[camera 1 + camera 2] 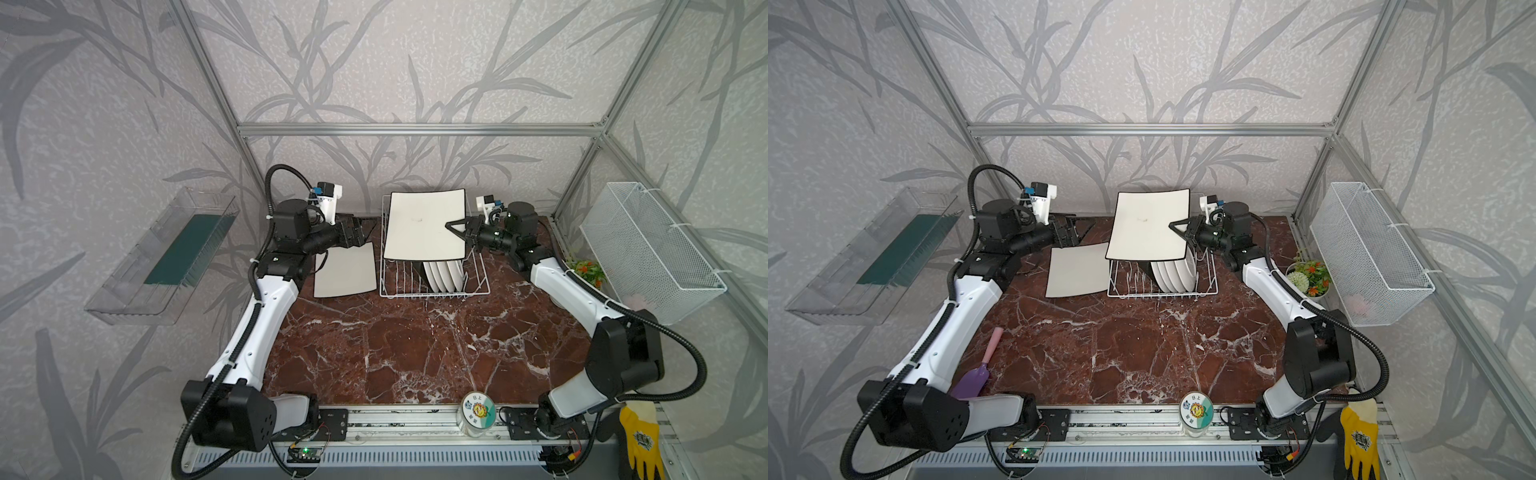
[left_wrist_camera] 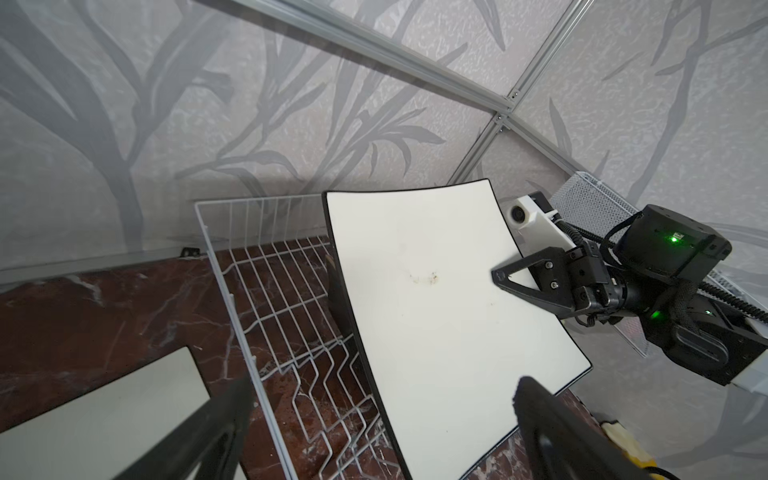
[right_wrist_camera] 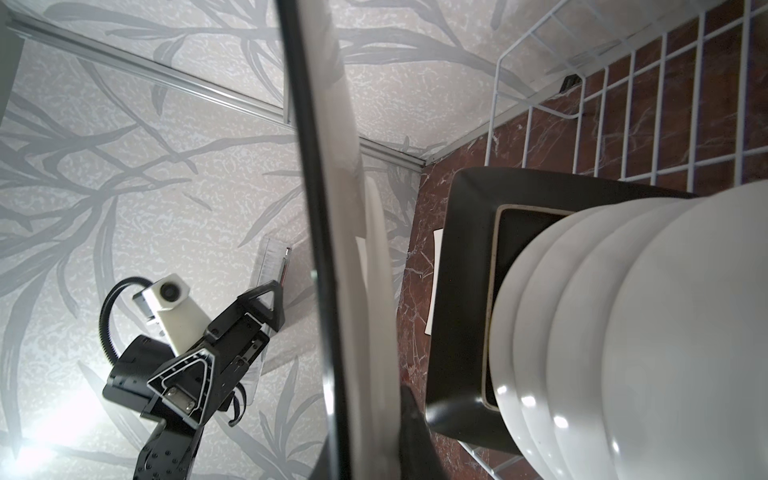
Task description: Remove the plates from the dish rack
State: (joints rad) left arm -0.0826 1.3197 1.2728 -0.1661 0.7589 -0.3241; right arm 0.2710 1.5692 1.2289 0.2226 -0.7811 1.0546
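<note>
Plates are sitting in three places. The right gripper (image 1: 451, 226) is pinching the right edge of the raised plate (image 1: 419, 226), a cream square with a dark rim, its jaws pressed onto that edge. This plate is hanging tilted over the rack (image 1: 432, 293), with its face pointing up and toward the front. Whether its lower edge is touching the wires cannot be told.

The left gripper (image 1: 1077, 230) is hovering with its jaws spread wide and is gripping nothing. It is sitting just left of the raised plate, above the far edge of the flat plate (image 1: 345, 272). The flat plate, also cream and square, is lying on the table (image 1: 415, 353) just beside the rack's left side.

Inside the rack, four round plates (image 3: 623, 332) are standing on edge, packed together toward the right front and showing white backs. The black plate (image 3: 461, 291) is standing against that stack on its left side, as the top views show it. The remaining slots are showing bare wire.

Farther out:
- A jar (image 1: 478, 409) is standing on the front rail.
- A glove (image 1: 638, 436) is hanging at the front right.
- Flowers (image 1: 1308, 278) are standing beside the right arm.
- A basket (image 1: 648, 249) is hanging on the right wall.
- A scoop (image 1: 976, 374) is lying by the left arm in a top view.
- A clear tray (image 1: 166, 257) is hanging on the left wall.
</note>
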